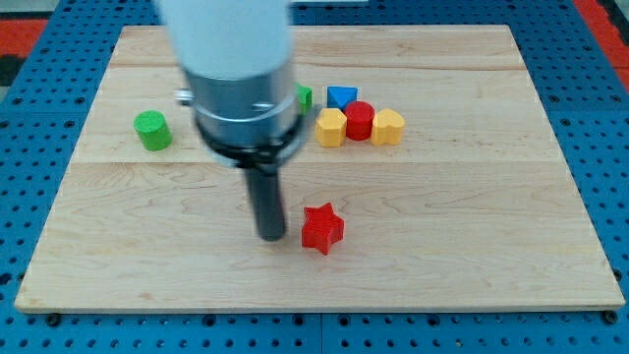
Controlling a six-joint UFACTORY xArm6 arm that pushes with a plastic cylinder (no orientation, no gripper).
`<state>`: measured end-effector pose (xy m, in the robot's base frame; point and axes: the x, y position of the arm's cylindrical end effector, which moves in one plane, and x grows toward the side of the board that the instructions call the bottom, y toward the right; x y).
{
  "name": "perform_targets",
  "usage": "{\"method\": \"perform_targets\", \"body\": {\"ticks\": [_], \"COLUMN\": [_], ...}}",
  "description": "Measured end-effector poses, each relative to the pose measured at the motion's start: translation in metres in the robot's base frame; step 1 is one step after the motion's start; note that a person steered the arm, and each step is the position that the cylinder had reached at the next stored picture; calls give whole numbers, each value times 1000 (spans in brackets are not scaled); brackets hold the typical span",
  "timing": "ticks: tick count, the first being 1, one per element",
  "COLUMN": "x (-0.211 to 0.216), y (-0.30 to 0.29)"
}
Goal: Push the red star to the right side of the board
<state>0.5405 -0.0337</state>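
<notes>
Nearest the view's bottom runs the front edge of the pale wooden board (472, 265), which lies on a blue pegboard desk (29, 167) showing on all sides of it.

A little up from that edge, at about the board's middle from left to right, sits the red star (321, 228). It lies flat on the wood with nothing else close by except the rod. My tip (271, 236) stands just to the view's left of the star, at about the same depth; a thin strip of bare wood seems to show between them, though I cannot tell for sure whether they touch. The dark rod rises straight up from the tip into a wide black collar and a blurred white arm body that fills the view's upper left of centre. There is no gripper on this arm, so nothing is held or clamped; the rod end simply rests on the board.

Farther back, at the view's left, a green cylinder (151, 130) stands alone, well apart from the rest. Farther back toward the middle, three blocks sit in a tight row, touching or nearly so: a yellow block (330, 127), a red cylinder (360, 120) and another yellow block (388, 127). Just behind them is a blue triangle (342, 95), and to its left a small green block (305, 96) peeks out beside the arm, mostly hidden.
</notes>
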Motion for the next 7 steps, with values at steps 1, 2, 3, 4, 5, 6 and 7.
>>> {"method": "perform_targets", "body": {"ticks": [1,2,3,4,5,6,7], "x": [-3,-12,-41,-41,-18,-67,-152], "y": [34,92,174,204,192,165,168]}}
